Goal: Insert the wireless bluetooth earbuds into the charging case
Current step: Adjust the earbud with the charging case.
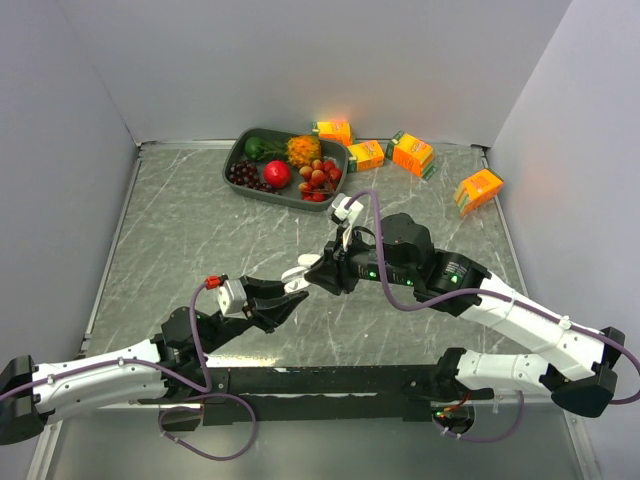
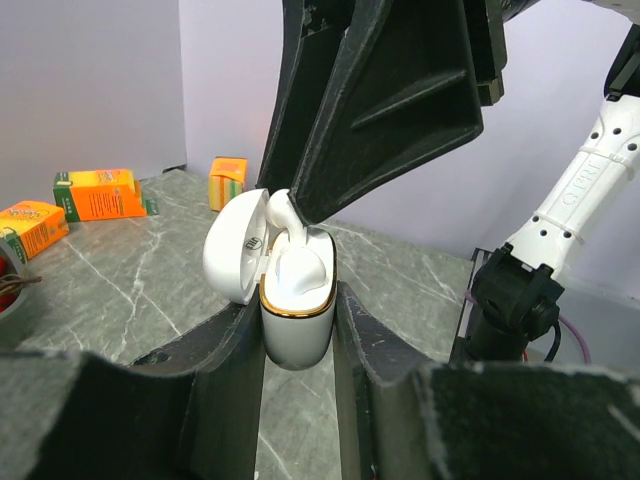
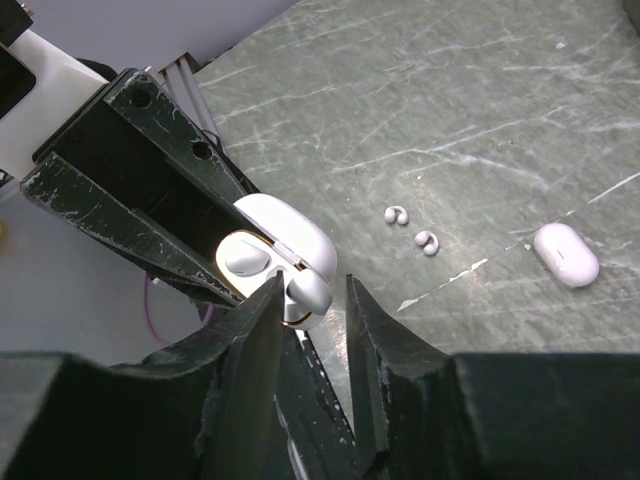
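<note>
The open charging case (image 2: pixel 297 342) is clamped upright in the left hand (image 2: pixel 294 305), with one seated earbud (image 3: pixel 245 258) inside. A clip-style earbud (image 2: pixel 285 215) is flanked by the right hand (image 3: pixel 313 300); whether it is pinched cannot be told. The earbud should be aligned over the free socket and lowered straight

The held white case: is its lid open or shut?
Open: the case has its lid swung back, an earbud showing inside.
</note>
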